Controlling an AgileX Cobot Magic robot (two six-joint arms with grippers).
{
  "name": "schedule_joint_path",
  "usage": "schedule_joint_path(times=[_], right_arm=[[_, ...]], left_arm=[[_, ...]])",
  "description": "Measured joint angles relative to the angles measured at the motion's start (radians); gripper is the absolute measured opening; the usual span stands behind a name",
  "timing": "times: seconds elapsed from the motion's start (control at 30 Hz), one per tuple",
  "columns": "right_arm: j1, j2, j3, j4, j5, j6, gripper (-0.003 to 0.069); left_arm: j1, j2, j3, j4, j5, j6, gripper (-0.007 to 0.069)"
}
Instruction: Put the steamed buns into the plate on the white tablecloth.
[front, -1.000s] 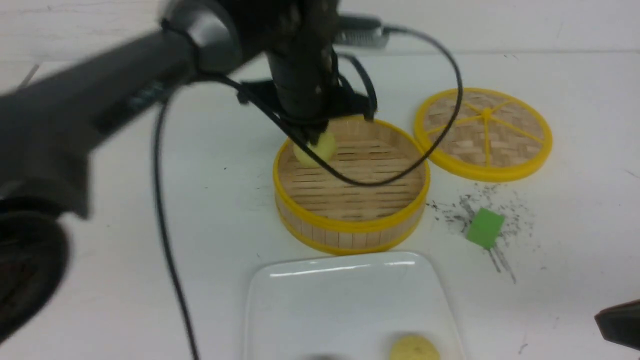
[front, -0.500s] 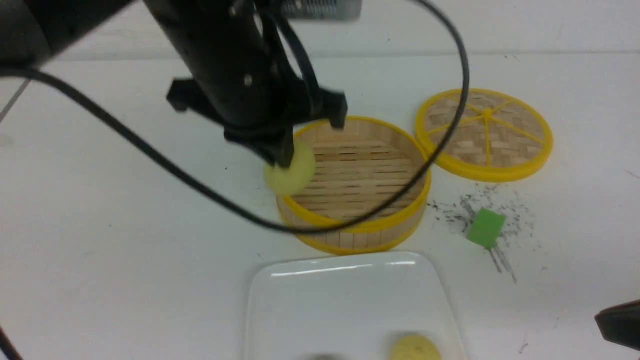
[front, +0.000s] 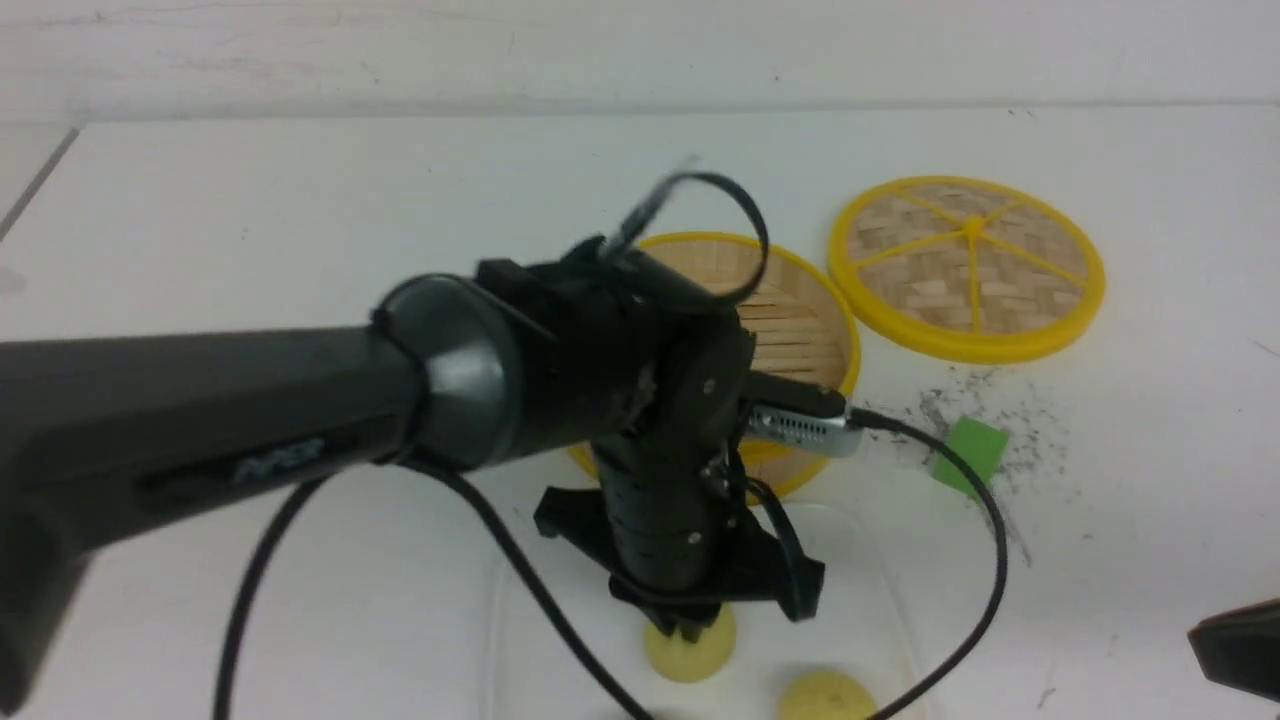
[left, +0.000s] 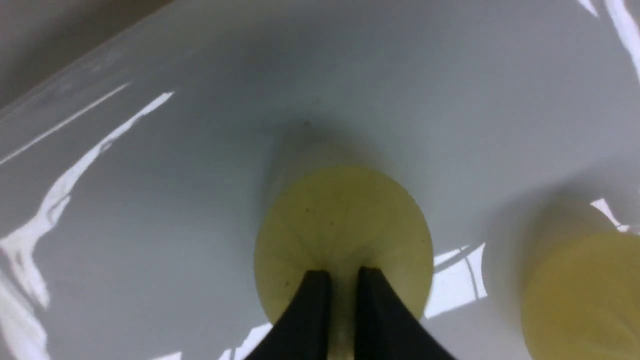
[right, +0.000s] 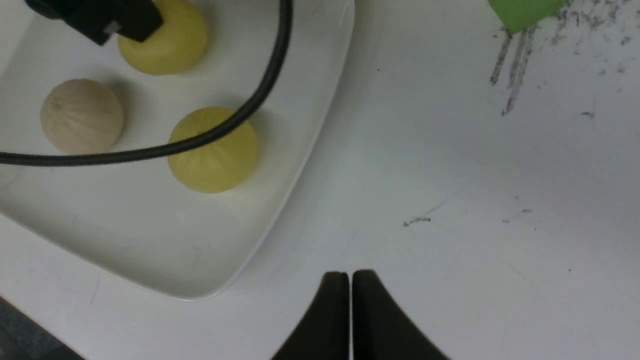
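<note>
My left gripper (front: 688, 632) is opening on a pale-yellow steamed bun (front: 690, 652), letting go of its top, low over the white plate (front: 855, 610). In the left wrist view the fingertips (left: 316, 282) are at that bun (left: 342, 220) over the glossy plate (left: 200, 150). A second yellow bun (front: 826, 698) lies in the plate to its right; it also shows in the left wrist view (left: 585, 295) and the right wrist view (right: 214, 150). My right gripper (right: 349, 280) is shut and empty over the white tablecloth (right: 450, 175), beside the plate's rim (right: 280, 200).
The empty bamboo steamer (front: 800, 320) stands behind the plate, its woven lid (front: 965, 265) at the back right. A green cube (front: 968, 452) lies on scuff marks to the right. A beige round bun (right: 82, 115) also lies in the plate. The left arm's cable (right: 250, 100) hangs over the plate.
My left gripper has lifted the bun out of the steamer and carried it forward and down to the plate. The right arm has not moved.
</note>
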Motion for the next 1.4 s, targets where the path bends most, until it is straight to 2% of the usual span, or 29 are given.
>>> schedule_joint_path(times=[0.07,0.13,0.17,0.27,0.3,0.33,0.43,0.47,0.57,0.67,0.7,0.73,0.9,1.0,1.03,1.1,1.2,1.33,1.4], right_arm=[[0.0,0.0,0.0,0.003,0.0,0.0,0.0029],[0.0,-0.011,-0.013,0.006,0.028,0.0,0.003],[0.0,-0.013,-0.013,0.006,0.031,0.0,0.003],[0.0,-0.079,-0.051,-0.005,0.117,0.001,0.003],[0.0,-0.084,-0.056,-0.008,0.124,0.005,0.003],[0.0,-0.137,-0.076,-0.025,0.174,0.026,0.003],[0.0,-0.228,-0.1,-0.064,0.228,0.075,0.003],[0.0,-0.32,-0.11,-0.119,0.241,0.142,0.003],[0.0,-0.453,-0.105,-0.206,0.216,0.241,0.003],[0.0,-0.653,-0.021,-0.332,0.048,0.371,0.003],[0.0,-0.653,-0.013,-0.337,0.033,0.377,0.003],[0.0,-0.716,0.052,-0.366,-0.079,0.416,0.003],[0.0,-0.798,0.282,-0.464,-0.482,0.461,0.003],[0.0,-0.798,0.365,-0.492,-0.596,0.467,0.0029],[0.0,-0.798,0.376,-0.495,-0.607,0.468,0.002],[0.0,-0.798,0.38,-0.495,-0.609,0.468,0.0011],[0.0,-0.798,0.38,-0.495,-0.594,0.469,-0.001],[0.0,-0.798,0.38,-0.432,-0.479,0.469,-0.0016],[0.0,-0.798,0.378,-0.396,-0.429,0.466,-0.0015]], left_arm=[[0.0,0.007,0.0,0.0,-0.007,-0.005,0.0153],[-0.001,0.007,0.0,0.0,-0.018,-0.021,0.0255],[-0.001,0.006,0.0,0.0,-0.022,-0.021,0.0263],[-0.002,-0.017,0.0,0.0,-0.05,-0.026,0.04],[-0.002,-0.018,0.0,0.0,-0.051,-0.026,0.0407],[-0.002,-0.04,0.0,0.008,-0.06,-0.026,0.0456],[-0.002,-0.072,0.0,0.016,-0.065,-0.028,0.049],[-0.002,-0.101,-0.006,0.028,-0.065,-0.029,0.0503],[-0.002,-0.137,-0.018,0.05,-0.067,-0.029,0.0509],[-0.002,-0.167,-0.019,0.06,-0.072,-0.029,0.0511],[-0.002,-0.167,-0.019,0.06,-0.072,-0.029,0.0511],[-0.002,-0.17,-0.019,0.061,-0.072,-0.029,0.051],[-0.002,-0.17,-0.019,0.063,-0.072,-0.029,0.0475],[-0.002,-0.17,-0.019,0.064,-0.07,-0.029,0.042],[-0.002,-0.17,-0.019,0.064,-0.07,-0.029,0.0382],[-0.002,-0.17,-0.019,0.064,-0.07,-0.029,0.0356],[-0.002,-0.171,-0.019,0.064,-0.07,-0.025,0.0197],[-0.002,-0.171,-0.019,0.069,-0.068,-0.009,0.0039],[-0.002,-0.171,-0.019,0.069,-0.058,-0.006,0.0007]])
